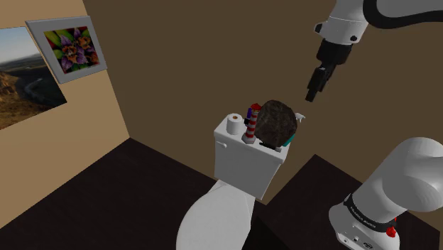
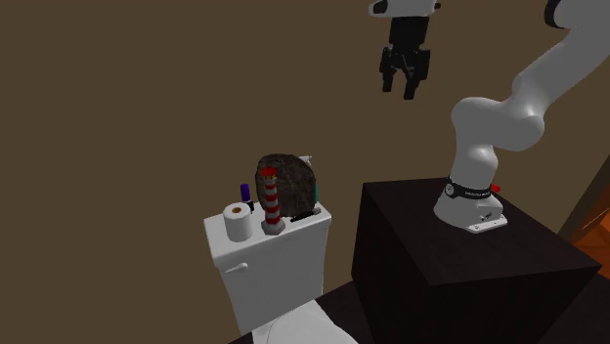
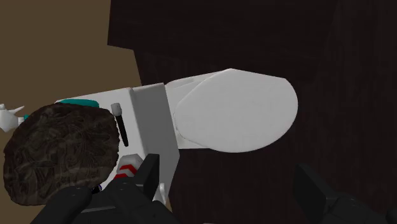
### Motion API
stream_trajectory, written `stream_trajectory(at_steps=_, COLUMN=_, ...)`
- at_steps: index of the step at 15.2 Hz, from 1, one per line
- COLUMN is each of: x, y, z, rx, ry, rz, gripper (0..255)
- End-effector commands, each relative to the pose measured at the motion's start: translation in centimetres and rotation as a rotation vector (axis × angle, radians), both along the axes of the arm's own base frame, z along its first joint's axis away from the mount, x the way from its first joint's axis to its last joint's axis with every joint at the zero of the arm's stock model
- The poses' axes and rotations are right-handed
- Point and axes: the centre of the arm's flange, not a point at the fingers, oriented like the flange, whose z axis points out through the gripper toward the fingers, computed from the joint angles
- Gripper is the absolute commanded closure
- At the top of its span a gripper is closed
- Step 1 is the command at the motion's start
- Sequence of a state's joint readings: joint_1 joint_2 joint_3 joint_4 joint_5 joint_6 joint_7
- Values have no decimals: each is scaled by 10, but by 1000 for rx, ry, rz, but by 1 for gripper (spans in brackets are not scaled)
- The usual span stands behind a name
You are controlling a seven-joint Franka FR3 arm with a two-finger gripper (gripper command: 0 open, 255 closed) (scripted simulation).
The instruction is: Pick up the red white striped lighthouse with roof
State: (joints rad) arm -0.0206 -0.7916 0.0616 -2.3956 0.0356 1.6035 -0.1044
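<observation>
A: On the white toilet tank [image 1: 241, 160], shoulder view: red-and-white striped lighthouse with roof [image 1: 250, 128], dark mottled round lump [image 1: 275, 122] at its 3 o'clock.
B: Black gripper [image 1: 312, 89] at 1 o'clock, well apart, fingers spread, empty. Approach stage, I judge. Next, descend clear of the lump.

A home bathroom.
A white toilet [image 1: 211, 216] with its lid down stands against a brown wall [image 1: 199, 50], with a roll of toilet paper [image 1: 233, 124] on its tank [image 1: 245, 162]. At the shoulder view's upper left, a framed flower print [image 1: 71, 46] and a landscape picture [image 1: 21, 78] hang on a tan wall [image 1: 106, 106] above a dark floor [image 1: 99, 188].
</observation>
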Motion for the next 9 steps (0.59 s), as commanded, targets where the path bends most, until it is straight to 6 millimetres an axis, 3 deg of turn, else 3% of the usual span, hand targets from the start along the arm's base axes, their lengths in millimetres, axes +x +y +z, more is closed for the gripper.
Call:
stream_trajectory(at_steps=1, x=0, y=0, z=0, rx=0, ry=0, rz=0, gripper=0)
stream_trajectory(at_steps=9, x=57, y=-48, z=-70, rx=59, ry=-81, rz=-102, gripper=0)
